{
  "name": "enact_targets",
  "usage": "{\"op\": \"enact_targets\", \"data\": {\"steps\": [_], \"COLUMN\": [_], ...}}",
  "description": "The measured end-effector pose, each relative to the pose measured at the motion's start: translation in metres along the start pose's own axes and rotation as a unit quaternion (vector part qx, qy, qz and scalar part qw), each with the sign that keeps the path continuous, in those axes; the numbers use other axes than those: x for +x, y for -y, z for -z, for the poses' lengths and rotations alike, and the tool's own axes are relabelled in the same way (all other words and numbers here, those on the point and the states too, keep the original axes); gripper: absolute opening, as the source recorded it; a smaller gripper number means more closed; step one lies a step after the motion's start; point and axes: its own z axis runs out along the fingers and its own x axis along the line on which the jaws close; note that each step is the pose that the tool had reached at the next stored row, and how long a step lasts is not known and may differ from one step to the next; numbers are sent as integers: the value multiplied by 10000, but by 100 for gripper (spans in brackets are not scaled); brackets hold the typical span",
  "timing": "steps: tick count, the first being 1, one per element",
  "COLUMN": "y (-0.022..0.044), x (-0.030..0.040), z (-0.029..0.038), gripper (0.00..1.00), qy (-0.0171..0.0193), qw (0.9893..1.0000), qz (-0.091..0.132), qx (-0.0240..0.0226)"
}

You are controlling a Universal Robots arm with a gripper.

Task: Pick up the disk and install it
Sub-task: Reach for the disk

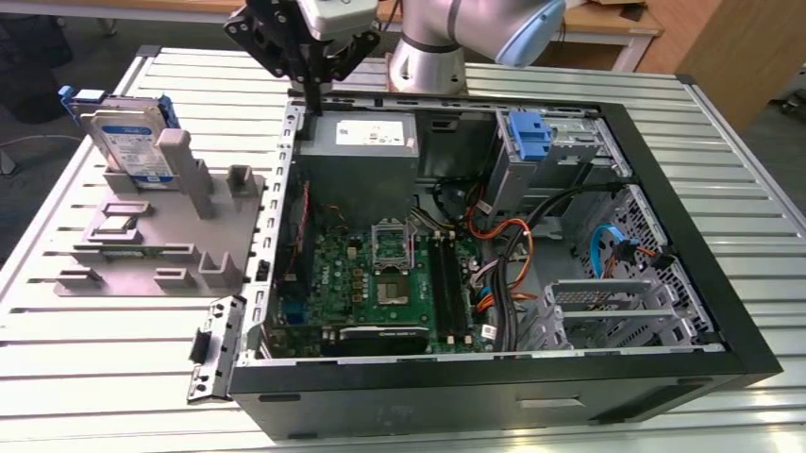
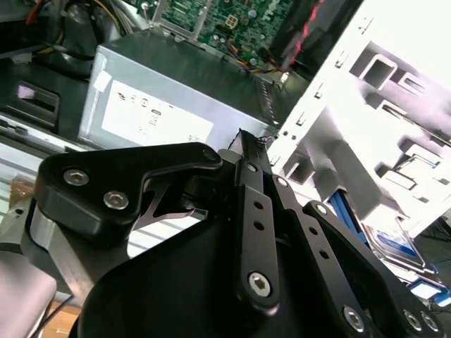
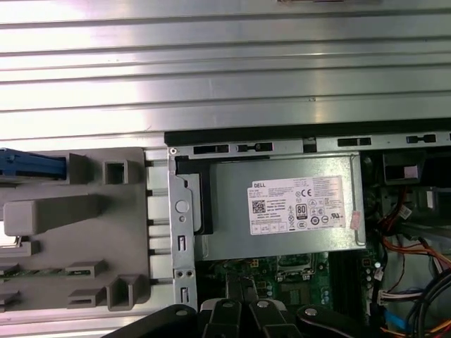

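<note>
The disk (image 1: 126,142), a silver drive with a blue-and-white label in a blue carrier frame, stands upright in the grey holder (image 1: 151,236) at the exterior view's left, outside the computer case. Part of it is seen in the second wrist view (image 2: 402,246), and its blue frame edge in the first wrist view (image 3: 32,164). My gripper (image 1: 309,102) hangs over the case's back-left corner, above the power-supply box (image 1: 359,142) and well apart from the disk. Its fingers are shut with nothing between them in both wrist views (image 2: 243,139) (image 3: 237,280).
The open black computer case (image 1: 743,349) lies on the slatted metal table (image 1: 113,359), with the motherboard (image 1: 377,283), cables and a metal drive cage (image 1: 617,307) inside. A bare blue bracket (image 1: 529,137) sits in the bay at the back right.
</note>
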Motion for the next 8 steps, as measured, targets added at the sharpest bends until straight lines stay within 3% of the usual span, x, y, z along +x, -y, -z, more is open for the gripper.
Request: {"op": "enact_targets", "data": {"steps": [8], "y": [14], "x": [181], "z": [-8], "gripper": [10], "qy": [1], "qw": [10000], "qz": [0], "qx": [-1]}}
